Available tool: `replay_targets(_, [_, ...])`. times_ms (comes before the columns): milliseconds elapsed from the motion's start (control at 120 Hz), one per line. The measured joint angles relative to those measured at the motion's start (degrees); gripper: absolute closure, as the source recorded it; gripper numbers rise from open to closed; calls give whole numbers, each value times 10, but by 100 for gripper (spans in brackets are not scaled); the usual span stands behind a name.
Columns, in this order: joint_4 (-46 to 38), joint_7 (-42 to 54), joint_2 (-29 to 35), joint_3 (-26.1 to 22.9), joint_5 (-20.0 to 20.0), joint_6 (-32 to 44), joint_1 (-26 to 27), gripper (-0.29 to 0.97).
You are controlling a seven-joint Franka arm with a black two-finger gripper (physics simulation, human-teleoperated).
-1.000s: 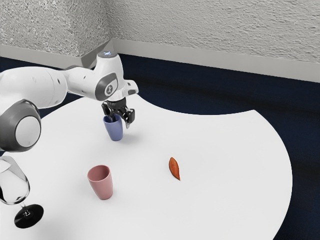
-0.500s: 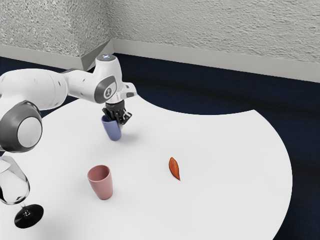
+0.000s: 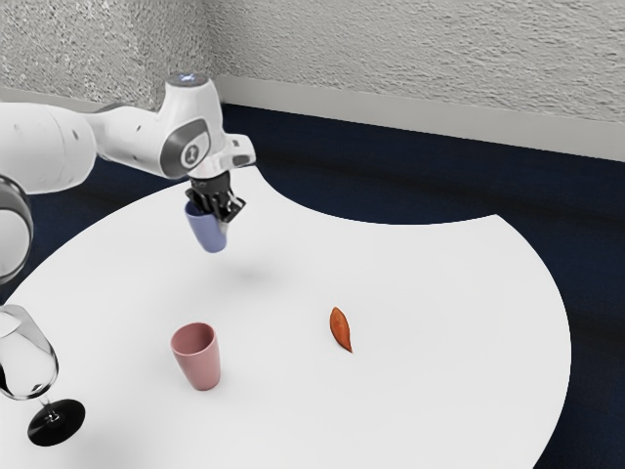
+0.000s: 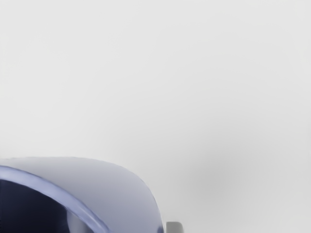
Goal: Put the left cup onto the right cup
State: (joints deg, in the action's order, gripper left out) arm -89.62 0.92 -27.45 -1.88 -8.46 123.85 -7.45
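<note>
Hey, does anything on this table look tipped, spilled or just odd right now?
Only the blue cup: it hangs slightly tilted in the jaws, above the table, its shadow apart from it. The pink cup and wine glass stand upright, and nothing is spilled. A small orange sliver lies flat alone.

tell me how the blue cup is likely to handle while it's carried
The blue cup hangs tilted from the end effector, pinched at its rim, so it may pivot or slip. Its wall shows no dent under the grip, so it is probably stiff. Held by one wall alone, it seems light.
</note>
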Motion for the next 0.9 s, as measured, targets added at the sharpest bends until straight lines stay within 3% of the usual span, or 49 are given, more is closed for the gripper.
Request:
replay_targets(133, [-105, -13, 97, -12, 1, -1, 9, 76])
replay_targets(442, [-278, -76, 254, -77, 1, -11, 11, 76])
replay_targets(725, [-371, -155, 370, -122, 4, -38, 11, 76])
replay_targets(900, [-390, -206, 398, -149, 10, -56, 11, 76])
